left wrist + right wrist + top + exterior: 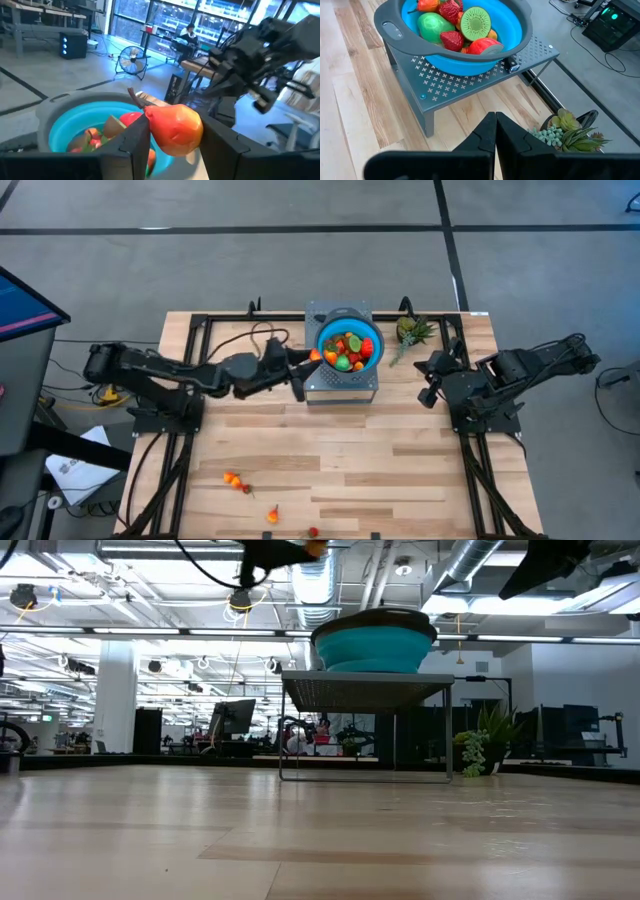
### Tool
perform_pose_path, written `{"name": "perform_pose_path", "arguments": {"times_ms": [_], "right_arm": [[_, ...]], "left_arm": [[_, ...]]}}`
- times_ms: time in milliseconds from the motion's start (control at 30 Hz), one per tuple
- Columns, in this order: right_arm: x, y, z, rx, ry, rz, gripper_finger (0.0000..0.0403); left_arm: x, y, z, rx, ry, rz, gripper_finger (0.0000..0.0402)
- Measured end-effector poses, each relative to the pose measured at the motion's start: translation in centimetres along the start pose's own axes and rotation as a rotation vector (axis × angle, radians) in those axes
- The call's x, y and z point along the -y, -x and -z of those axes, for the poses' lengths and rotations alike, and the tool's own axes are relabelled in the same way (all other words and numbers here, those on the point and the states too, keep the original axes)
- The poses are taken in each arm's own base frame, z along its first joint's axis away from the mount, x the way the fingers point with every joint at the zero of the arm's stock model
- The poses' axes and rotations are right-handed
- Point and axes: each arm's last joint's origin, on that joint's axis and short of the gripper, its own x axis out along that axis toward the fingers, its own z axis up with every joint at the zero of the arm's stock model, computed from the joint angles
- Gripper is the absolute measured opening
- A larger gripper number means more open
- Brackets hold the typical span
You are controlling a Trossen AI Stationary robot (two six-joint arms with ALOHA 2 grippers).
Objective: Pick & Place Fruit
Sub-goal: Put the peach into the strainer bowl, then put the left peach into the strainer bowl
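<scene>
Between the left tool's (175,145) fingers, a glossy orange-red pear (172,127).

Most of the fruit (348,350) lies heaped in the blue bowl (371,332): red strawberries, a halved green kiwi, a green piece and orange ones. An orange-red pear (175,127) with a brown stem hangs level just beside the bowl's rim. A few small orange and red pieces (236,480) lie scattered near the table's front edge.
</scene>
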Motion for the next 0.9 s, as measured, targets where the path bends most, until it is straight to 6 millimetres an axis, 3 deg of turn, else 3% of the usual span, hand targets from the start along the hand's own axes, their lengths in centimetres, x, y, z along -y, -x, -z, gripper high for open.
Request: {"name": "perform_pose_path", "arguments": {"times_ms": [200, 400, 633, 900], "right_arm": [[0.0, 0.0, 0.0, 0.0, 0.0, 0.0, 0.0], [0.0, 0.0, 0.0, -0.003, 0.004, 0.003, 0.0], [0.1, 0.0, 0.2, -0.015, 0.017, 0.009, 0.0], [0.1, 0.0, 0.2, -0.017, 0.021, 0.011, 0.0]], "left_arm": [[0.2, -4.5, 0.0, -0.012, -0.118, -0.006, 0.0141], [-1.2, -7.7, -0.9, 0.007, -0.195, -0.066, 0.0141], [-3.3, -9.4, -0.4, -0.022, -0.21, -0.079, 0.0151], [-4.3, -10.2, 0.2, -0.052, -0.14, -0.049, 0.0215]]}}
